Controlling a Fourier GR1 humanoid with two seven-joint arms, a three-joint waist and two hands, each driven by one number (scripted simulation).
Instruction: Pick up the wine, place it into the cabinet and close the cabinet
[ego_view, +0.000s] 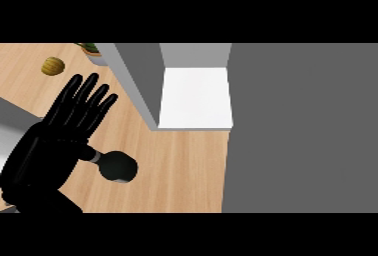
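Observation:
I see the dark wine bottle just right of my left hand in the head view. The cabinet stands open: its white inner shelf (196, 97) shows bare between a grey side wall (140, 82) and a large flat grey panel (303, 130), which looks like the cabinet's door and fills the right of the view. My left hand (55, 145) rests at the left over the wooden counter (177, 170), fingers straight and pointing up, holding nothing. My right hand is out of view.
A small round yellow item (53, 66) lies on the counter at the far left. A green, partly hidden thing (90, 48) sits at the top beside the cabinet wall. A grey surface (13, 122) shows at the left edge.

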